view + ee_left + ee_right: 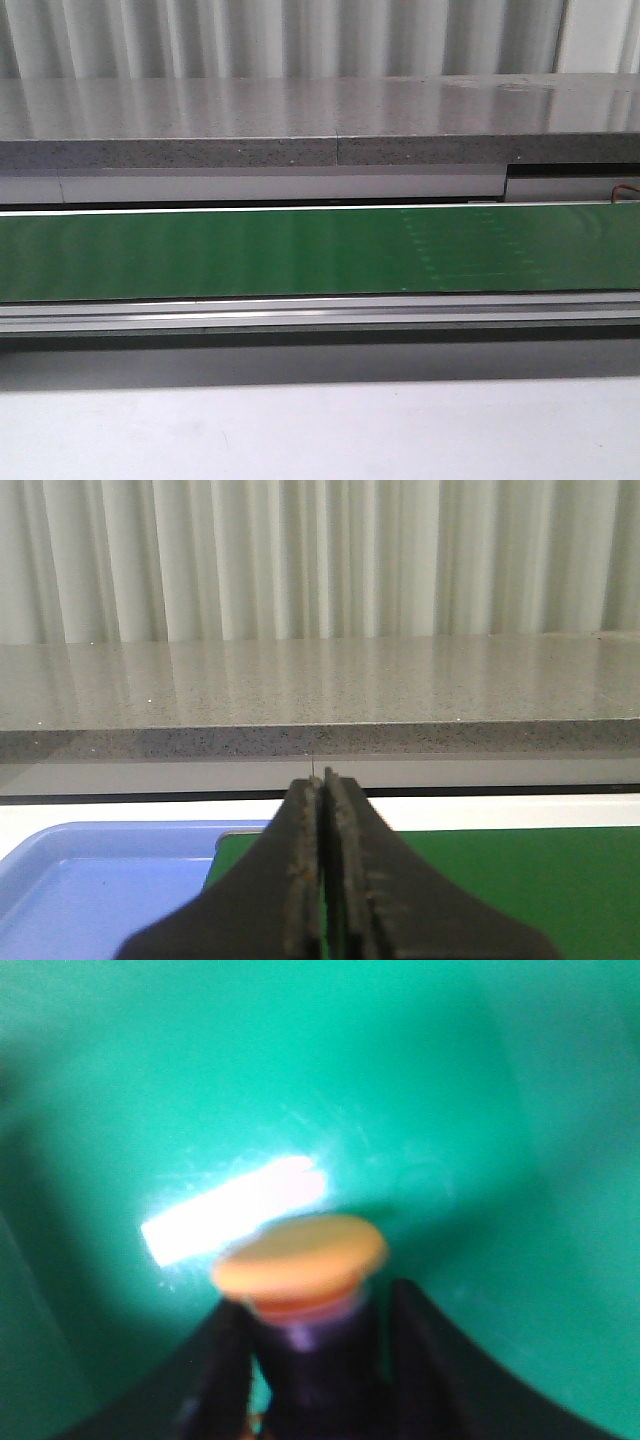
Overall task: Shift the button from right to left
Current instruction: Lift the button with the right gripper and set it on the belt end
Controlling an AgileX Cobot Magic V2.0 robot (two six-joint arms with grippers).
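Low in the right wrist view, the right gripper (pixel 310 1360) is closing around the button (pixel 300 1260) over a green surface (pixel 420 1090): the pick is under way. Next comes carrying it leftward, likely toward the blue tray (pixel 90 880) under the clenched, empty left gripper (pixel 322 880).

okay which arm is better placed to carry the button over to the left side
Right. Its claw has the button between its fingers over a green surface. The left claw is shut and empty, beside a blue tray.
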